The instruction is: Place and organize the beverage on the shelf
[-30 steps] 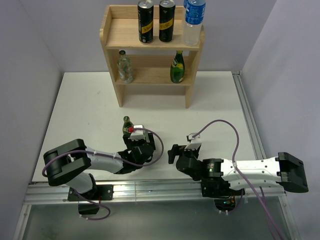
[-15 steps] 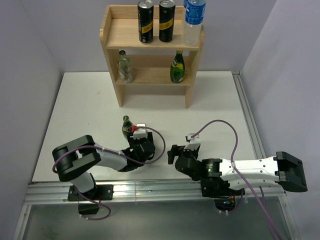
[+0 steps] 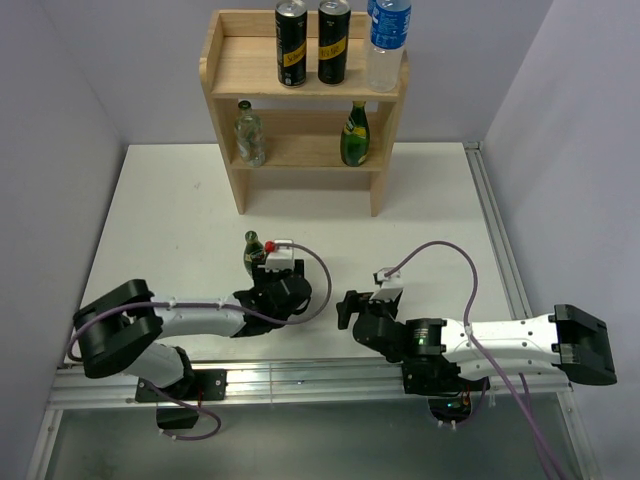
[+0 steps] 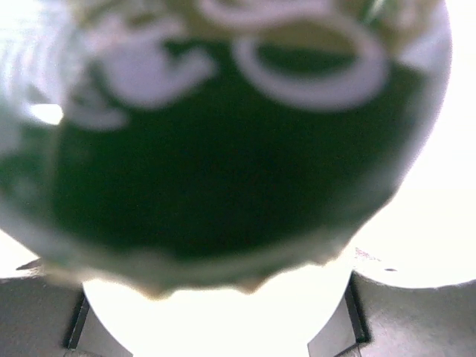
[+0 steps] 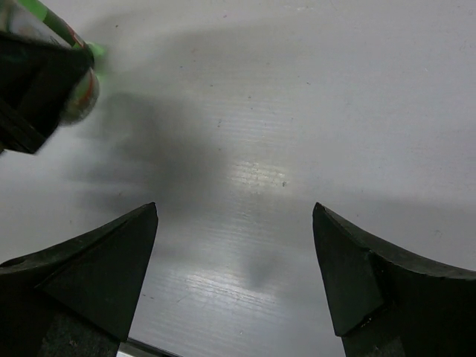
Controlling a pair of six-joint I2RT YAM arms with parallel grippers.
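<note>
The left pincer (image 3: pixel 260 266) is clamped on a small green bottle (image 3: pixel 253 250), which is rising upright from the white table (image 3: pixel 150 220) with its neck and cap poking up just beyond the fingers. In the left wrist view the bottle's green belly fills nearly everything between the jaws. This looks like the pick-up step: the grasp is made and the bottle is just being lifted.

Well ahead of that pincer, and slightly to its right, stands the shelf (image 3: pixel 222 60). The next move probably calls for a further straight lift and a carry forward to the lower board. There the open gap lies between a clear glass bottle (image 3: pixel 249 133) on the left and a second green bottle (image 3: pixel 354 133) on the right. The upright bottle will have to pass under the upper board without tipping.

Over to the right of the held bottle, the right pincer (image 5: pixel 234 216) hangs low over bare table with its jaws apart and nothing between them.

Counted: two green bottles, one clear glass bottle, two black cans (image 3: pixel 291 42) and one water bottle (image 3: pixel 385 42). That makes five drinks on the shelf and one in the grip.
</note>
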